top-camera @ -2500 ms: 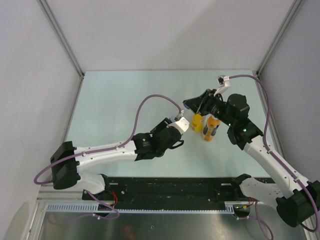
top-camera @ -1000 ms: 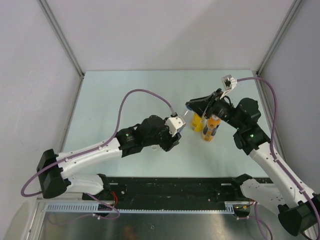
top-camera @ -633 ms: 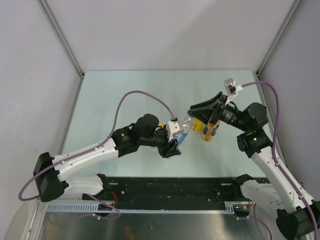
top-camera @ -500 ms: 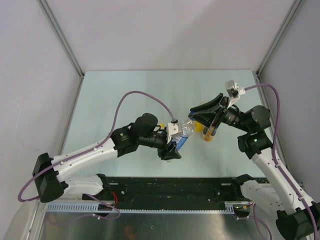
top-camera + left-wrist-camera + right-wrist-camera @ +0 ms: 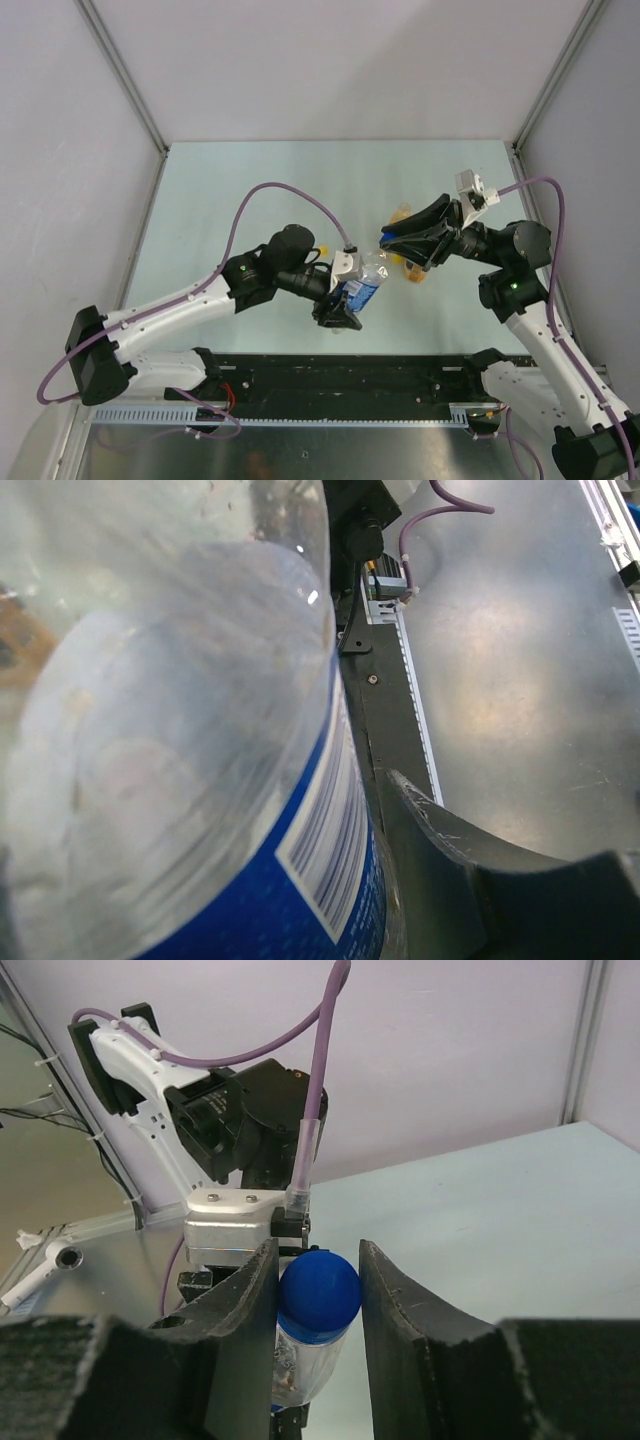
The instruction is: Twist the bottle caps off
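Note:
My left gripper (image 5: 345,295) is shut on the clear water bottle with the blue label (image 5: 362,281) and holds it tilted above the table; the bottle fills the left wrist view (image 5: 180,730), pressed against one finger (image 5: 450,880). Its blue cap (image 5: 318,1295) sits between the jaws of my right gripper (image 5: 386,238). The left jaw touches the cap and the right jaw touches it too. The yellow juice bottle (image 5: 402,212) and the orange bottle (image 5: 415,272) stand behind the right gripper, mostly hidden. No white cap shows.
A small yellow round piece (image 5: 322,243) lies on the table beside the left arm's wrist. White walls close the table at the left, back and right. A black rail (image 5: 350,375) runs along the near edge.
My left gripper lifted the water bottle away from the other two bottles, toward the near side, and tilted it. My right gripper stayed closed on the blue cap.

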{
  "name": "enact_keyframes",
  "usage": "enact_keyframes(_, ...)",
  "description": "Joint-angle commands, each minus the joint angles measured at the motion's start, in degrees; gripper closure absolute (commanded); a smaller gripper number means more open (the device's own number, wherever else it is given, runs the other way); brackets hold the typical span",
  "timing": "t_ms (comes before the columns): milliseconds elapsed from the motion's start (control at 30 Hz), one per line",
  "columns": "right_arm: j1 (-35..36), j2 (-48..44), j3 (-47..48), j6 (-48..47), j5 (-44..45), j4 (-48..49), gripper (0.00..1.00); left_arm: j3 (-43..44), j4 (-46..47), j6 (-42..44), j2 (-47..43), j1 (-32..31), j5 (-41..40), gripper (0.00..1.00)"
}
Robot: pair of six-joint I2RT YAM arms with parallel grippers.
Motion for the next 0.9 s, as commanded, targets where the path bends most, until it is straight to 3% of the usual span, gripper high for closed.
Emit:
enact_keyframes(0,-0.9,1.0,-1.2,-1.6,4.6,-1.9,0.79,2.4,4.8,3.3,0.5,-1.5,6.7,0.61)
enact_keyframes(167,-2.4,-1.2,-1.2,0.7,9.6,-2.5,0.31,2.2,4.8,2.6,1.4,-1.4,4.4,0.6)
enact_keyframes(267,-3.1,-3.9,-1.2,1.5,13.1,-2.8,0.08,2.3,4.7,2.3,2.1,-1.3,2.9,0.6)
enact_keyframes(300,-3.2,-4.9,-1.2,1.8,14.2,-2.8,0.04,2.3,4.8,2.3,2.3,-1.3,2.2,0.6)
enact_keyframes(500,-3.5,-10.8,-0.6,1.3,23.7,-6.7,0.01,2.1,4.7,1.3,3.3,-1.3,-3.1,0.6)
enact_keyframes(667,-3.4,-12.1,-0.2,2.1,33.4,-12.1,0.01,2.2,4.4,-0.1,3.6,-1.3,-14.3,0.6)
enact_keyframes(867,-3.4,-9.1,1.6,4.7,36.5,-16.0,0.01,2.4,3.6,-1.4,3.9,-1.4,-27.9,0.6)
